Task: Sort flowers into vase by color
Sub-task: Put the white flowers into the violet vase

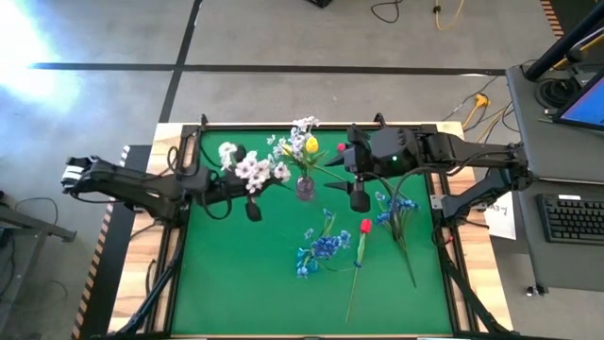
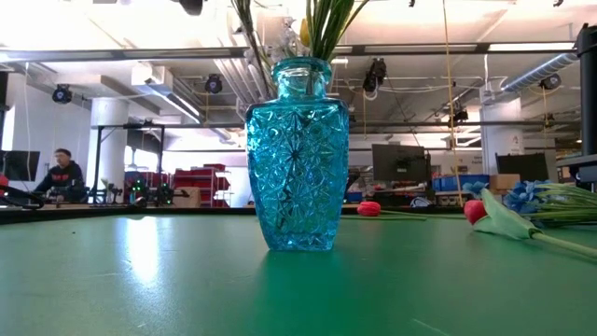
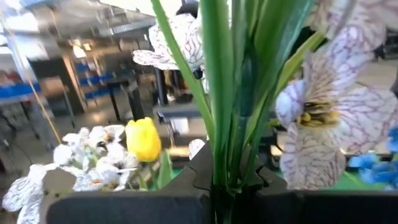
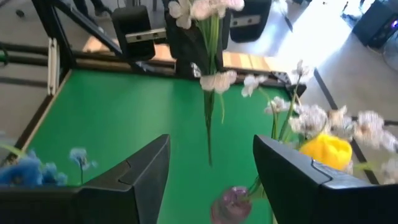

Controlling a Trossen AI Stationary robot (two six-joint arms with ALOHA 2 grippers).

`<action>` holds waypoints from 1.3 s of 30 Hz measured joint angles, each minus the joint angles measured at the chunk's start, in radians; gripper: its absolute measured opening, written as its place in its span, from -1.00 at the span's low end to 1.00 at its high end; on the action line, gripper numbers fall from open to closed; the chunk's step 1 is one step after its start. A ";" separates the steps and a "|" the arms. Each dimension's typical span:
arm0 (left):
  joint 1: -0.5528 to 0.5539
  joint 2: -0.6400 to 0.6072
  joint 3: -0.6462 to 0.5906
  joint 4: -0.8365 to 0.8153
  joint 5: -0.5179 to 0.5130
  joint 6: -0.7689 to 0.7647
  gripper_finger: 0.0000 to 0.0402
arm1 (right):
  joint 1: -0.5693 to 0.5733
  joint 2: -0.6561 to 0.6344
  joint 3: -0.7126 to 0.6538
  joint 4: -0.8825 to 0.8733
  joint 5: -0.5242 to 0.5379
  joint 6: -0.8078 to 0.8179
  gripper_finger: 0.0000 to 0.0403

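- Left gripper [image 1: 253, 210] is clamped on a white spray [image 1: 253, 170], just beside the vase [image 1: 305, 187].
- Right gripper [image 4: 211, 180] hangs part open to the right of the vase.
- Step in hand: carrying the spray over.
- Next: stem down into the neck.

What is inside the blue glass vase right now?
The vase holds several green stems, topped by a yellow tulip and white blossoms. The patterned glass hides the stems' lower ends. Red tulips and blue flowers lie on the mat outside.
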 joint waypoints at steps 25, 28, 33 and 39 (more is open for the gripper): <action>0.040 0.078 -0.101 0.273 0.000 0.024 -0.99 | -0.110 -0.215 -0.573 0.131 0.042 0.186 0.09; 0.041 0.088 -0.082 0.273 0.000 0.027 -0.99 | -0.121 -0.267 -0.734 0.335 0.103 0.195 0.09; 0.056 0.138 -0.039 0.226 0.000 0.035 -0.99 | -0.141 -0.267 -0.965 0.736 0.102 0.217 0.09; 0.066 0.204 0.006 0.216 -0.002 0.037 -0.99 | -0.158 -0.179 -1.113 1.067 0.098 0.263 0.17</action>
